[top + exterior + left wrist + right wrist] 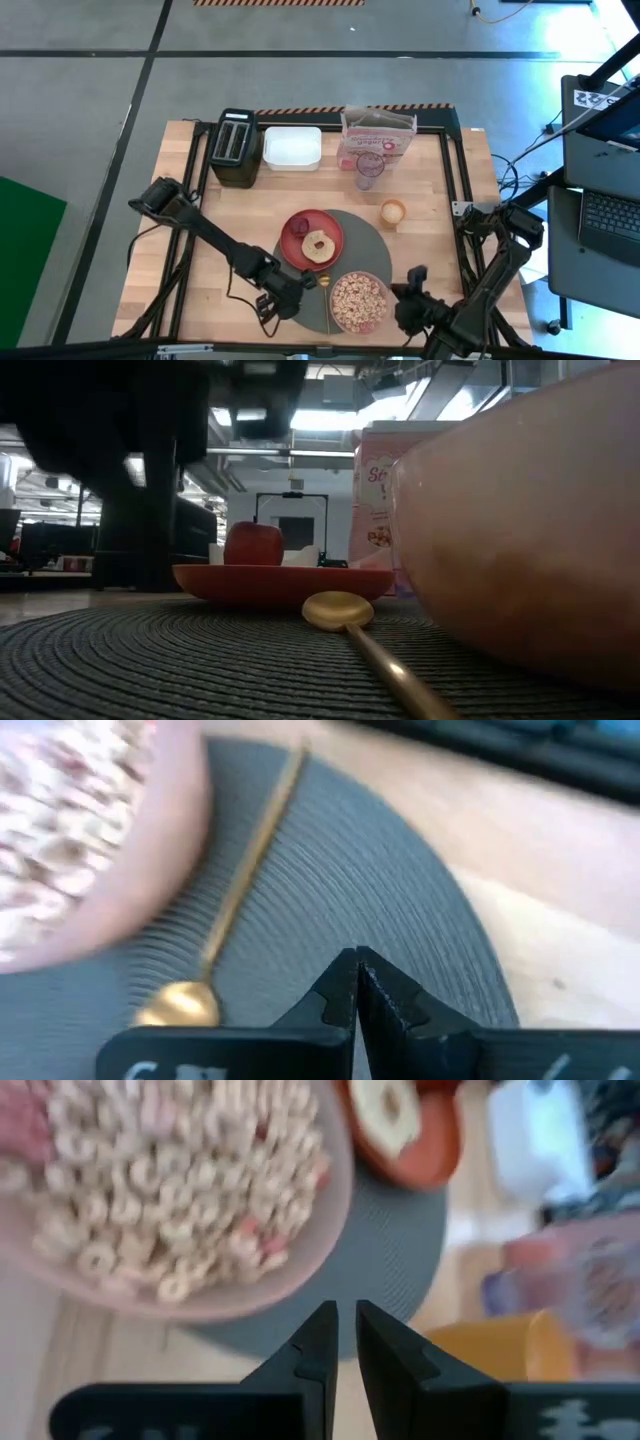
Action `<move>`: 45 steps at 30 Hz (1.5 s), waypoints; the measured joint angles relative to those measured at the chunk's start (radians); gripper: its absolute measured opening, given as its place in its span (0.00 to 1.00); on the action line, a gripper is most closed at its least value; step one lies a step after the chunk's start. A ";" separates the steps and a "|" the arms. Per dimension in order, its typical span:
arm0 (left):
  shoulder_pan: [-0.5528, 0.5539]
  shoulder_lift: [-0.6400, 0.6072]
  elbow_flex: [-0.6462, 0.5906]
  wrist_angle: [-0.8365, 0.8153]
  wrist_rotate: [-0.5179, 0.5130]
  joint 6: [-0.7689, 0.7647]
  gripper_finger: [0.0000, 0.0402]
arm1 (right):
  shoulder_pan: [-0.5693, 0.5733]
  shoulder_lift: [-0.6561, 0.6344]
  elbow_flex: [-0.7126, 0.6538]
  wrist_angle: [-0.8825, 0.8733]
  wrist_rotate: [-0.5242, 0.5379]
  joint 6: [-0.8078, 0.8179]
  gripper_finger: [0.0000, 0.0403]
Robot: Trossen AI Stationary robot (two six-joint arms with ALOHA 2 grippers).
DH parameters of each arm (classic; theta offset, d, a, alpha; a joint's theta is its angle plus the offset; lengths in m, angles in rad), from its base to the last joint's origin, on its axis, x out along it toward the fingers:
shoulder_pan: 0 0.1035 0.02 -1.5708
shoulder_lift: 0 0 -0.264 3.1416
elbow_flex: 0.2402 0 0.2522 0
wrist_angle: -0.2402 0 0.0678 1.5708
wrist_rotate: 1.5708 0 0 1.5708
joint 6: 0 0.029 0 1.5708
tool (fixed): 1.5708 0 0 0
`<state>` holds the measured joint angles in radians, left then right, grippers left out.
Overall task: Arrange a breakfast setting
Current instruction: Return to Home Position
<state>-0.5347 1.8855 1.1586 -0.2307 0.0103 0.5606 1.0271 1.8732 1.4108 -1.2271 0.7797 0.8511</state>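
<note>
Your left gripper [356,982] is shut and empty beside the thin gold metal spoon [236,890]; it looks light and slippery, so pinch its handle's middle.

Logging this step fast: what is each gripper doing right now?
Left gripper: shut, holding nothing, over the mat beside the spoon.
Right gripper: nearly shut, a slight gap, holding nothing, near the bowl.

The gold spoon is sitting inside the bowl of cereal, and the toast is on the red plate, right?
Not quite. The spoon lies on the grey mat, beside the bowl of cereal, not inside it. The high view shows this, and the left wrist view too. The toast is on the red plate.
</note>
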 joint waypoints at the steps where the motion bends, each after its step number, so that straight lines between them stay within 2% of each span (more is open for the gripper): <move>1: -0.003 -0.016 0.000 0.002 0.000 -0.002 0.00 | 0.000 -0.002 0.013 0.003 0.028 -0.027 0.11; 3: -0.010 -0.044 0.000 0.005 0.008 -0.002 0.00 | 0.001 -0.006 0.020 0.052 0.083 -0.086 0.11; 6: -0.020 -0.081 0.000 0.051 0.065 -0.003 0.00 | 0.000 -0.013 0.018 0.221 0.155 -0.221 0.11; 10: -0.020 -0.092 0.001 0.182 0.270 -0.003 0.00 | -0.037 -0.010 0.016 0.517 0.149 -0.507 0.11; 13: -0.011 -0.092 0.002 0.309 0.402 0.010 0.00 | -0.091 -0.008 0.015 0.794 0.052 -0.832 0.11; 16: 0.004 -0.104 0.002 0.373 0.441 0.051 0.00 | -0.152 -0.008 0.015 1.032 -0.110 -1.094 0.11; 18: 0.017 -0.130 0.002 0.389 0.445 0.085 0.00 | -0.187 -0.008 0.015 1.121 -0.235 -1.234 0.11; 21: 0.036 -0.188 0.002 0.387 0.457 0.129 0.00 | -0.235 -0.008 0.016 1.169 -0.314 -1.354 0.11; 24: 0.059 -0.266 -0.012 0.385 0.480 0.175 0.00 | -0.282 -0.034 -0.024 1.201 -0.375 -1.419 0.11; 26: 0.081 -0.326 -0.044 0.384 0.483 0.197 0.00 | -0.320 -0.068 -0.111 1.312 -0.437 -1.447 0.10; 31: 0.173 -0.449 -0.173 0.448 0.482 0.175 0.00 | -0.450 -0.162 -0.460 1.804 -0.671 -1.434 0.02; 35: 0.280 -0.506 -0.295 0.629 0.500 0.127 0.00 | -0.585 -0.290 -0.685 2.106 -0.770 -1.431 0.03; 40: 0.489 -0.504 -0.354 0.903 0.619 -0.051 0.00 | -0.771 -0.526 -0.817 2.135 -0.928 -1.485 0.01; 42: 0.566 -0.502 -0.354 0.945 0.646 -0.125 0.00 | -0.832 -0.639 -0.838 2.140 -0.972 -1.498 0.02; 45: 0.654 -0.512 -0.354 0.944 0.654 -0.184 0.00 | -0.886 -0.821 -0.865 2.045 -0.999 -1.520 0.01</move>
<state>0.1194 1.3738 0.8047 0.7136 0.6638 0.3769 0.1412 1.0524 0.5458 0.8175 -0.2189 -0.6685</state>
